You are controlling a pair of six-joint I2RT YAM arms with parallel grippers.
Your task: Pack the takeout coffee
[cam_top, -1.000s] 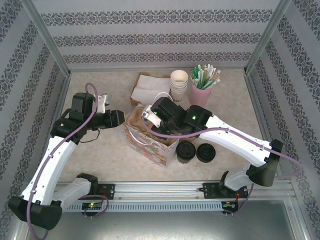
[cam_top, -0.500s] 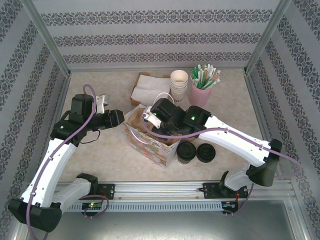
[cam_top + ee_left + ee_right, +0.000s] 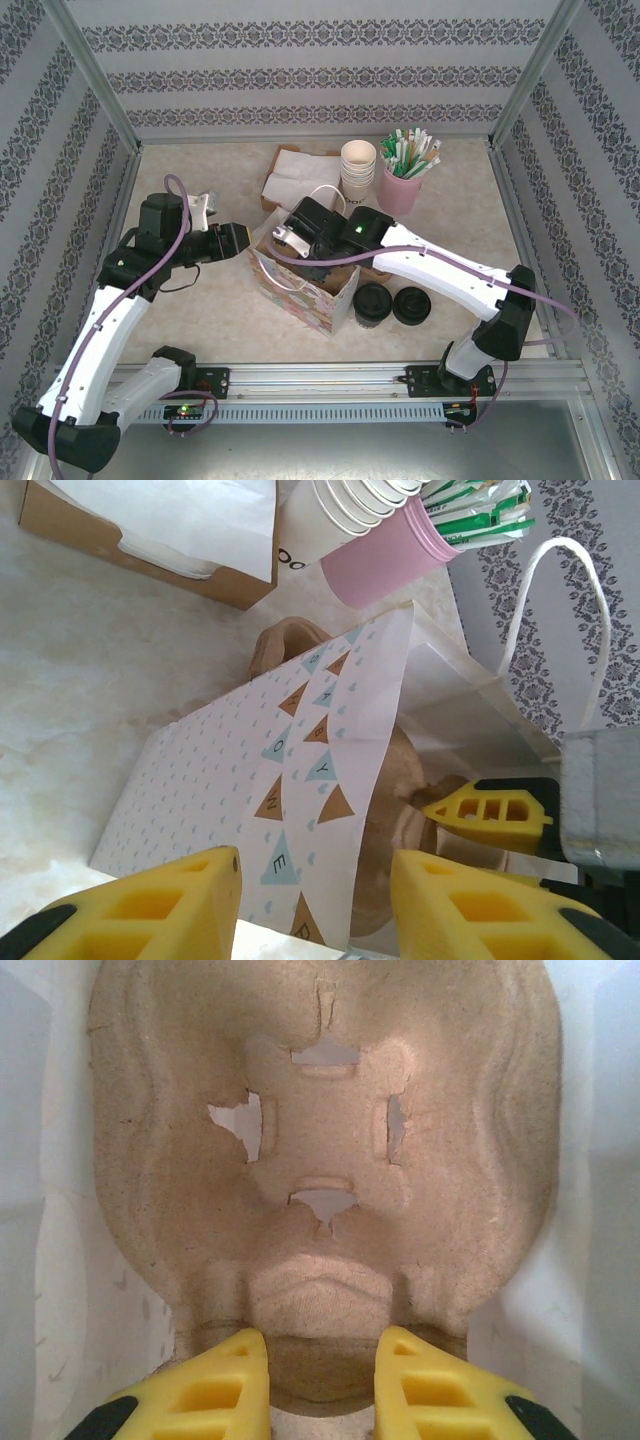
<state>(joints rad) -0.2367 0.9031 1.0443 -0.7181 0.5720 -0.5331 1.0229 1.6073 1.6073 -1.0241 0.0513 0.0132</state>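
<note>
Right gripper (image 3: pixel 320 1355) inside white patterned paper gift bag (image 3: pixel 220 780), fingers pinching brown moulded-pulp cup carrier (image 3: pixel 320 1160), left gripper (image 3: pixel 313 870) fingers spread astride bag wall, dark black-lidded takeout coffee cup (image 3: pixel 372 303) just beside bag.

A paper gift bag (image 3: pixel 300 285) printed with small pennants stands open on the marbled bench (image 3: pixel 200 310), white cord handle up. A brown pulp cup carrier (image 3: pixel 320 1160) sits inside it. Behind are a cardboard napkin box (image 3: pixel 295 175), stacked cream paper cups (image 3: pixel 358 165) and a pink cup (image 3: pixel 400 188) of green-and-white packets (image 3: pixel 410 152). A squat black lid pile (image 3: pixel 412 305) lies right of the bag.
</note>
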